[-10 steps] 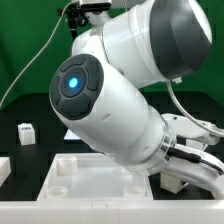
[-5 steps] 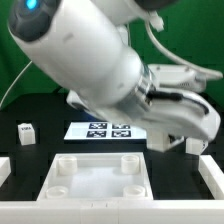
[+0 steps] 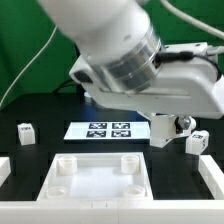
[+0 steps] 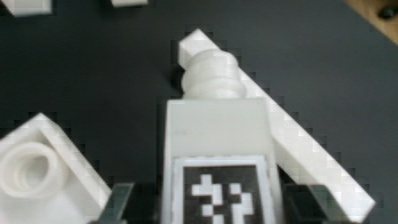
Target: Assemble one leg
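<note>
In the wrist view a leg (image 4: 222, 150) lies lengthwise between my fingers, its black-and-white tag facing the camera and its ribbed screw end (image 4: 214, 70) pointing away. My gripper (image 4: 222, 208) straddles it. Both dark fingers (image 4: 121, 205) stand beside it, closed on it. In the exterior view the gripper (image 3: 167, 128) hangs low behind the tray-like piece. Two other legs stand on the table at the exterior view's left (image 3: 26, 133) and right (image 3: 197, 141).
The large white tray-like piece (image 3: 100, 185) lies in front, and its holed corner (image 4: 32, 170) is close beside my gripper. The marker board (image 3: 105, 130) lies behind it. White parts sit at both table edges (image 3: 3, 170) (image 3: 212, 175). A long white slanted piece (image 4: 302, 150) lies beside the leg.
The arm has swung up and away from the exterior camera. The marker board came into view, then the gripper low behind the tray-like piece.
</note>
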Motion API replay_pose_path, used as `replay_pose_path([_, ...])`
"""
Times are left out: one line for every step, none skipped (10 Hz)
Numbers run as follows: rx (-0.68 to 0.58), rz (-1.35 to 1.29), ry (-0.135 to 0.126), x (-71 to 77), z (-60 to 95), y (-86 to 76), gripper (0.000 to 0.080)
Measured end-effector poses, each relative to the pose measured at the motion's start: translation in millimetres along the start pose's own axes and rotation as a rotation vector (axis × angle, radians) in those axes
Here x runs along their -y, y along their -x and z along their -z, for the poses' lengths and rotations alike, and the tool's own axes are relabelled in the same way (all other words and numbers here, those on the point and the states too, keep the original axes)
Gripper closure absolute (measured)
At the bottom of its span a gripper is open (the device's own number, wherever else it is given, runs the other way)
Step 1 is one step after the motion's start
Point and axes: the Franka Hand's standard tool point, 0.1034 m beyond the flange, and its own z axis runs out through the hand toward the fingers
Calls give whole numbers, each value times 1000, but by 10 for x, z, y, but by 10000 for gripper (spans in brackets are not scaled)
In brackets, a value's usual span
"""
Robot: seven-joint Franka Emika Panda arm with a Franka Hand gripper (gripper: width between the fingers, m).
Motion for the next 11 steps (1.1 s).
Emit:
replay_pose_path([-67,98,66,-77,119,-44,520])
replay_pose_path([-197,183,120,-30,338,-84,520])
replay_pose_path([-329,279,184,53,495,-43,520])
replay_pose_path([-391,292,159,111,444,-4,520])
replay_pose_path([-432,301,141,134,422,-19,520])
replay_pose_path([-515,326,98,230,439,-17,519])
replay_pose_path([-577,342,63,287,420,2,519])
replay_pose_path([-641,363,29,335,384,20,519])
replay_pose_path([-706,436,63,305,293,31,519])
replay_pose_path([-754,477,73,231,213,12,519])
replay_pose_path([-781,511,82,120,222,-69,519])
